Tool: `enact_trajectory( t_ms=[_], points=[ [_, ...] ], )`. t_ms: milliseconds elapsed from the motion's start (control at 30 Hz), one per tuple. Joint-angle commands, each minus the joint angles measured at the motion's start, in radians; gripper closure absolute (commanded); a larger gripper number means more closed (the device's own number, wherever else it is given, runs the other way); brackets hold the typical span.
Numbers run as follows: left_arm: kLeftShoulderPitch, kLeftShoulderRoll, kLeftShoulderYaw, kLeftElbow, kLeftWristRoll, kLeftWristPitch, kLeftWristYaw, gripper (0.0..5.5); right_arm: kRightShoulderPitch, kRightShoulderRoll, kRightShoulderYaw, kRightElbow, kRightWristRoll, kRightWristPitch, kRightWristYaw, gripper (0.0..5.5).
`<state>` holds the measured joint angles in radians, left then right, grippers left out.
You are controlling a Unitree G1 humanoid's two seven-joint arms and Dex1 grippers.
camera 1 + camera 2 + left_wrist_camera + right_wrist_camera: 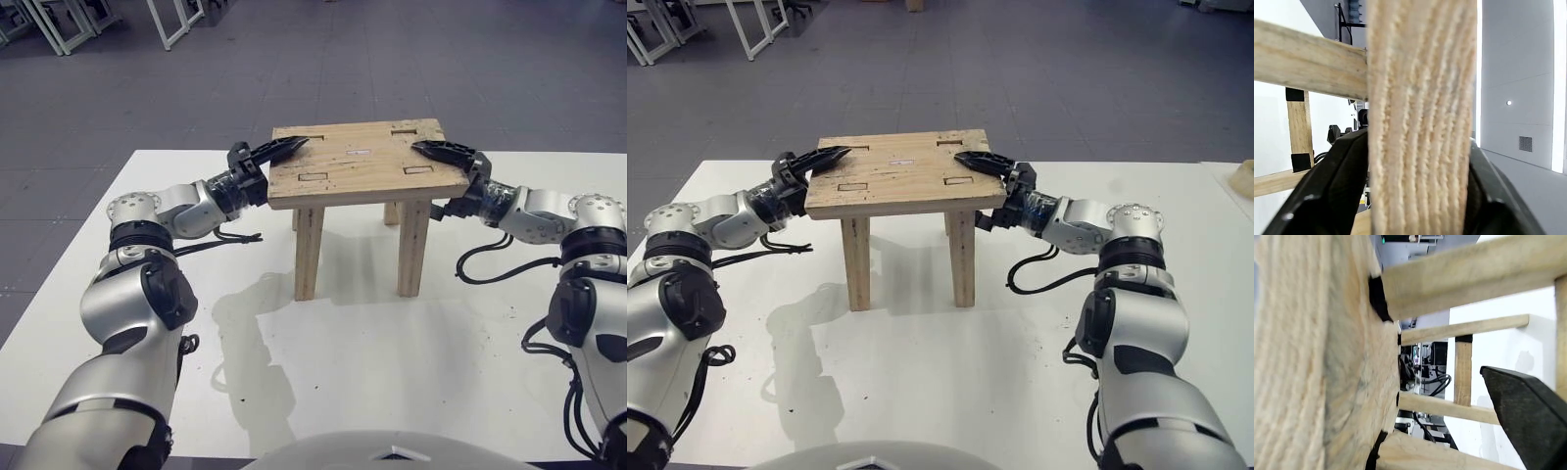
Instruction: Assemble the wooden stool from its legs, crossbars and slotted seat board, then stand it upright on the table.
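The wooden stool (358,162) stands upright on the white table (392,382), its slotted seat board on top and its legs (309,250) down. My left gripper (286,157) is shut on the seat board's left edge; in the left wrist view both black fingers (1327,196) press against the board (1418,122). My right gripper (431,178) straddles the seat's right edge, open: its upper finger lies over the top. In the right wrist view the lower finger (1528,421) stands apart from the board's underside (1327,357). Crossbars (1464,328) join the legs.
The table's far edge runs just behind the stool, with grey floor beyond. White metal frames (59,24) stand on the floor at the back left. A small beige object (1244,181) lies at the table's far right. Bare table surface lies in front of the stool.
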<state>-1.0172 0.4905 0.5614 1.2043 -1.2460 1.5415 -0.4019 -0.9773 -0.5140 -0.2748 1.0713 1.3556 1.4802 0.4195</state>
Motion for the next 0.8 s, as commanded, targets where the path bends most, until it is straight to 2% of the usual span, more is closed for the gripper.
enact_trajectory(
  t_ms=[33,133,300,567,667,800],
  points=[
    [-0.042,-0.004,0.025,-0.021,0.046,0.027,-0.044,2.4,-0.049,-0.005,0.0,-0.025,-0.118,0.006,0.15,0.0],
    [-0.043,0.01,0.037,-0.04,0.076,0.05,-0.081,1.88,-0.068,-0.006,-0.012,-0.026,-0.196,-0.008,0.252,0.0],
    [-0.03,0.054,0.05,-0.082,0.116,0.068,-0.138,1.88,-0.104,-0.045,-0.051,-0.027,-0.286,-0.027,0.379,0.0],
    [-0.01,0.104,0.069,-0.072,0.21,0.041,-0.173,1.88,-0.079,-0.09,-0.06,-0.047,-0.436,-0.096,0.472,0.0],
    [0.025,0.139,0.066,-0.095,0.252,0.028,-0.19,1.88,-0.105,-0.112,-0.066,-0.154,-0.494,-0.203,0.447,0.0],
    [0.098,0.212,0.037,-0.215,0.309,-0.009,-0.217,1.88,-0.146,-0.041,-0.053,-0.373,-0.592,-0.425,0.283,0.0]
  ],
)
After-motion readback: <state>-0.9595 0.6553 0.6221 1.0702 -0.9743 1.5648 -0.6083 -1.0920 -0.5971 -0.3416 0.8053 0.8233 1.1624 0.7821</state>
